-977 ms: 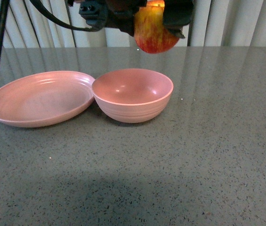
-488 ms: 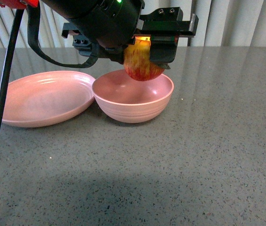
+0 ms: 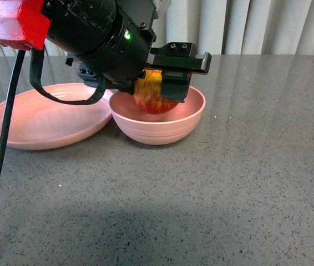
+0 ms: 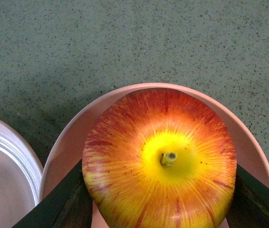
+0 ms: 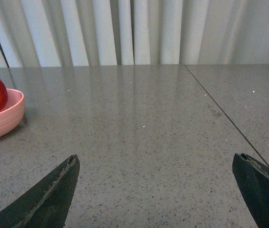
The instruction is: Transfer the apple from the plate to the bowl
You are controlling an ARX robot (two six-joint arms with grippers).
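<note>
1. The left gripper (image 3: 157, 93) is clamped on the apple (image 3: 152, 101), with one dark finger (image 4: 64, 203) on each flank. The stem dimple faces up toward the wrist.
2. Held between the fingers, the apple sits inside the mouth of the bowl (image 3: 160, 132), its underside below the rim. Whether it touches the bowl's floor cannot be told.
3. Half a second ago the apple hung just above the rim, and a second ago well above it. The gripper has come down.
4. A narrow margin of bowl rim rings the fingers. Beside the gripper, the plate (image 3: 40, 124) meets the bowl's rim.
5. The right gripper (image 5: 154, 162) is well away over bare table (image 3: 234, 188), jaws spread wide and holding nothing.
</note>
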